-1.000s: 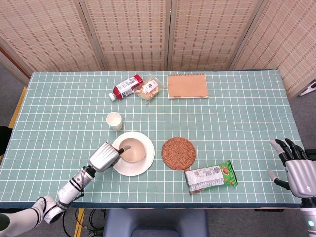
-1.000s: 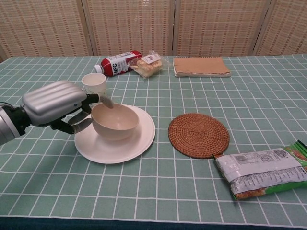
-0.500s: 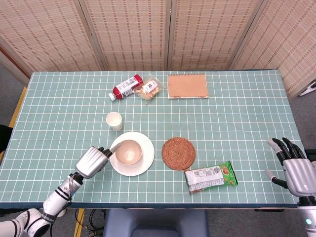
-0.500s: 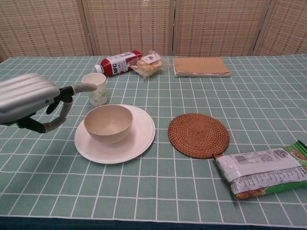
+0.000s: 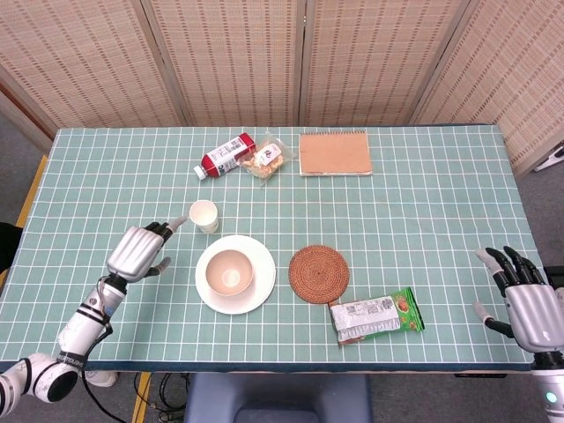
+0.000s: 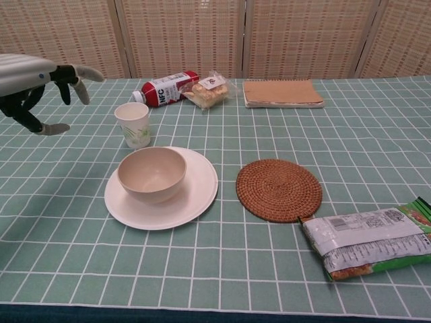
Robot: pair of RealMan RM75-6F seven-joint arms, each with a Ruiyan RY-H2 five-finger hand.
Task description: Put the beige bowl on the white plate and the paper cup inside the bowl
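Observation:
The beige bowl point(image 5: 229, 271) point(image 6: 152, 173) stands on the white plate point(image 5: 261, 286) point(image 6: 199, 192), left of the table's middle. Just behind the plate, the paper cup point(image 5: 204, 216) point(image 6: 133, 124) stands upright on the cloth. My left hand point(image 5: 138, 249) point(image 6: 34, 81) is raised to the left of the cup, open, fingers apart, holding nothing and touching neither cup nor bowl. At the table's front right edge my right hand point(image 5: 527, 302) is open and empty; the chest view does not show it.
A round woven coaster point(image 5: 319, 273) point(image 6: 279, 189) lies right of the plate, with a green snack packet point(image 5: 376, 317) point(image 6: 367, 239) in front of it. At the back lie a red bottle point(image 5: 225, 155), a wrapped pastry point(image 5: 265, 159) and a brown notebook point(image 5: 334, 153).
My left hand let go of the bowl, now resting on the plate, and drew back left and up to beside the cup. The right hand barely moved.

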